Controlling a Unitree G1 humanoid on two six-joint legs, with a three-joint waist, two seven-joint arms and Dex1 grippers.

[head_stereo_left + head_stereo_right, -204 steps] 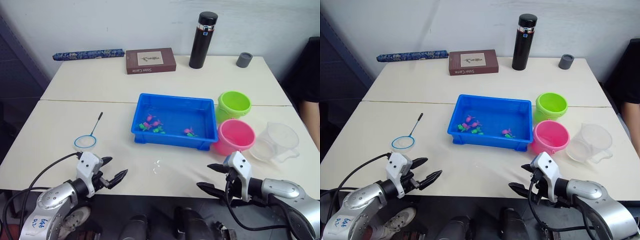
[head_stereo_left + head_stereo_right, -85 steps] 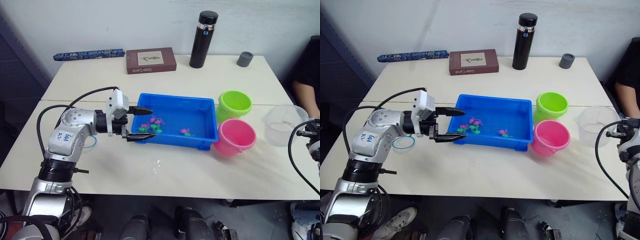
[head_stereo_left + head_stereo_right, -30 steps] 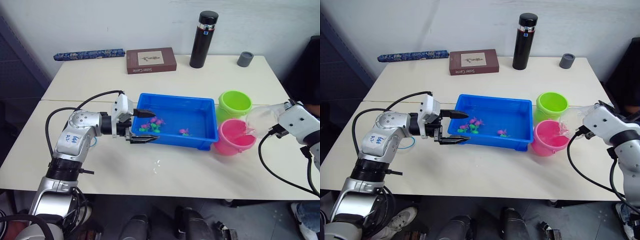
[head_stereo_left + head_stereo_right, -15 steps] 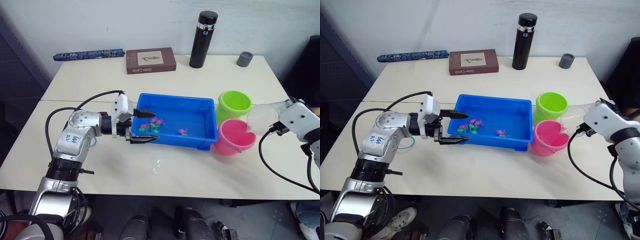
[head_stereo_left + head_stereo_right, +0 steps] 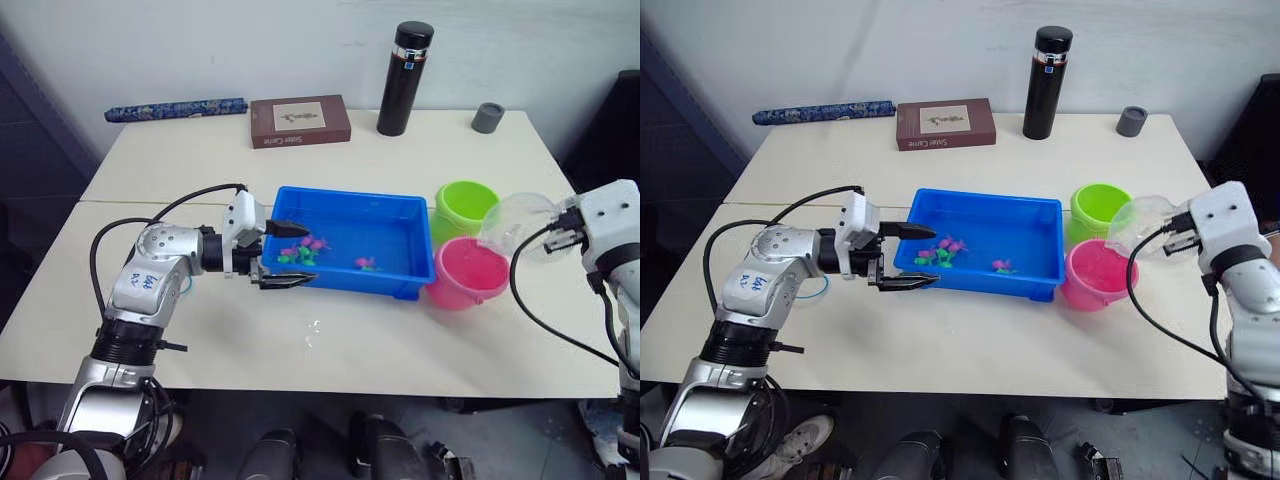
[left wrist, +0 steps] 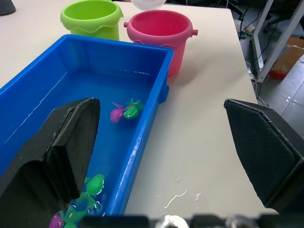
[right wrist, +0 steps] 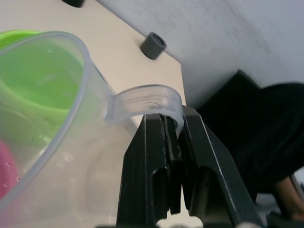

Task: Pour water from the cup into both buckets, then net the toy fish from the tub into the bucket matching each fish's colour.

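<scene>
From my seat, the right gripper (image 7: 172,142) has its fingers pinched tight on the handle of the cup (image 5: 518,224). The cup is up in the air and tipped on its side, mouth facing the buckets, hanging just above the spot where the green bucket (image 5: 466,208) and the pink bucket (image 5: 467,272) touch. Both buckets sit right beside the tub's (image 5: 345,284) right end.

The left gripper (image 5: 283,256) has its jaws spread wide and holds nothing; it sits at the tub's left end, one finger over the rim, the other outside the near wall. The toy fish (image 6: 124,110) are in the tub, pink and green ones in a clump near the left and a pair further right. The net (image 5: 816,287) is on the table behind my left arm, mostly hidden.
</scene>
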